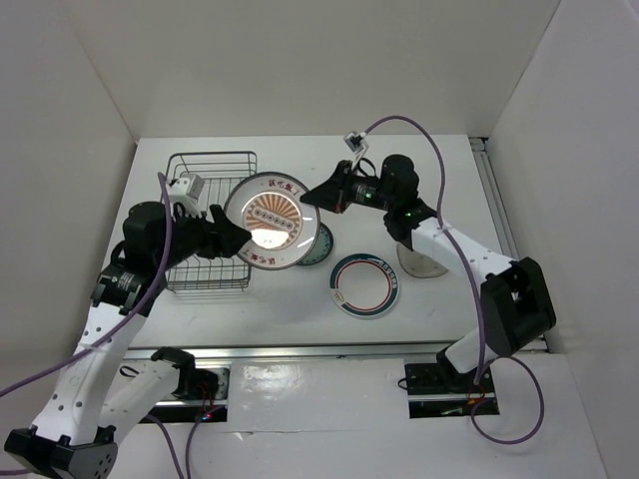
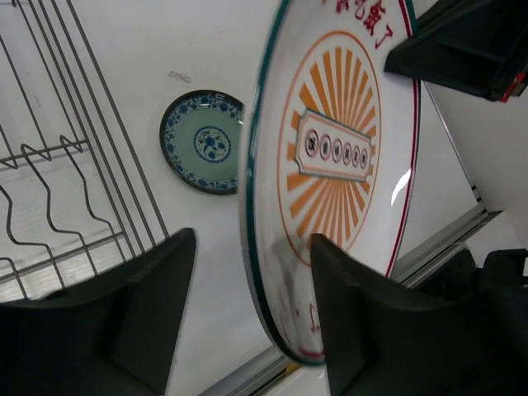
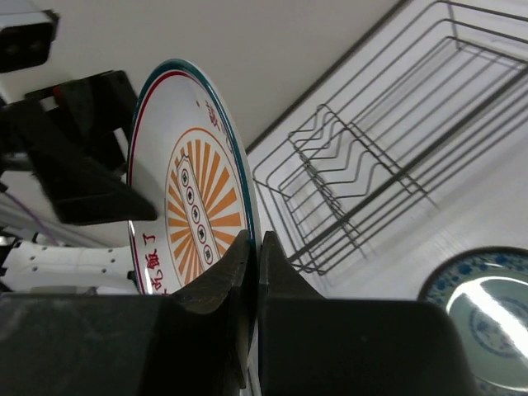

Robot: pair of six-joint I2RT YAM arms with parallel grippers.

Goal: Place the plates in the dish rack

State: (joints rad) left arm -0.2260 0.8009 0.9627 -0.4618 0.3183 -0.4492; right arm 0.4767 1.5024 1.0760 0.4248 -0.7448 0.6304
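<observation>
The right gripper (image 3: pixel 256 247) is pinched tight on the rim of the sunburst plate (image 1: pixel 272 222). It holds the plate up in the air, tilted, over the middle of the table (image 1: pixel 439 160), just beside the right side of the dish rack (image 1: pixel 210 165). The left gripper (image 2: pixel 252 239) is open, with one finger on each side of the plate's other edge. The small teal plate (image 2: pixel 202 140) lies flat underneath.

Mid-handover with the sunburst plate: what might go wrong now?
1. The right gripper pinches the sunburst plate only at its rim, and the left gripper straddles the opposite edge, not yet clamped; releasing early would likely drop it.
2. The teal plate lies roughly beneath, so a fall could strike it.
</observation>
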